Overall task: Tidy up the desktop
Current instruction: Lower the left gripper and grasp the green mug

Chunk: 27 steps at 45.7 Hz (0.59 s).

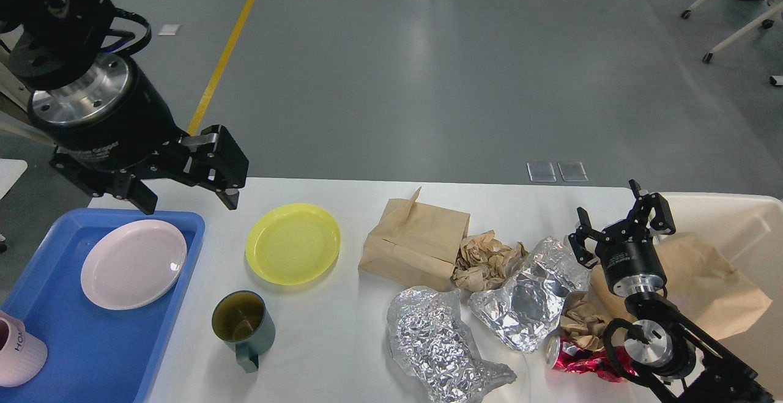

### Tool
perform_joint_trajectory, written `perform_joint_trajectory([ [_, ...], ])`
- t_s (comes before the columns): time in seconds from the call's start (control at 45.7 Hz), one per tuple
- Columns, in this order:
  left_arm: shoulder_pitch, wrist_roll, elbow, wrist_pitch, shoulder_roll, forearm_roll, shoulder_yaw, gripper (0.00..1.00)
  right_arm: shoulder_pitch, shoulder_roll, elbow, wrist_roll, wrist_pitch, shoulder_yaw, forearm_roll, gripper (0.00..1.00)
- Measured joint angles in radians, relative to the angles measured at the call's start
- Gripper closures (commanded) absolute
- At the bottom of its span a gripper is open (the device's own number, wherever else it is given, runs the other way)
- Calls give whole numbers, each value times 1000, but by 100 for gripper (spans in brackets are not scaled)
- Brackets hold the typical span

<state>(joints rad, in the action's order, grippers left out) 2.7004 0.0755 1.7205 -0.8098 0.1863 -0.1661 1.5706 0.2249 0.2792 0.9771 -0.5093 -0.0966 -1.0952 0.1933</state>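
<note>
The left gripper (188, 198) hangs with its fingers spread and empty above the far left part of the desktop (342, 323). Just below it to the right lies a yellow plate (293, 243), and below to the left a pink plate (133, 263) rests in a blue tray (104, 342). Nearer the robot stands a dark green mug (243, 326). Across the white top, the right gripper (619, 222) is also parted and holds nothing, raised beside crumpled foil (526, 293). Left of it lie a brown paper bag (415, 245) and wadded brown paper (486, 259); behind it sits a cream bin (746, 232).
</note>
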Motion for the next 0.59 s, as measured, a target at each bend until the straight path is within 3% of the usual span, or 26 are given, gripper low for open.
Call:
perform_joint_trajectory([
  [0.175, -22, -20, 8, 17, 50, 0, 0, 3, 0, 0, 0, 0, 0, 0, 0, 0],
  [0.328, -119, -17, -25, 33, 71, 1, -6, 4, 0, 0, 0, 0, 0, 0, 0, 0],
  [0.482, -364, -26, -145, 58, 177, 13, -96, 4, 0, 0, 0, 0, 0, 0, 0, 0],
  [0.591, -599, -45, -235, 152, 231, 52, -192, 4, 0, 0, 0, 0, 0, 0, 0, 0],
])
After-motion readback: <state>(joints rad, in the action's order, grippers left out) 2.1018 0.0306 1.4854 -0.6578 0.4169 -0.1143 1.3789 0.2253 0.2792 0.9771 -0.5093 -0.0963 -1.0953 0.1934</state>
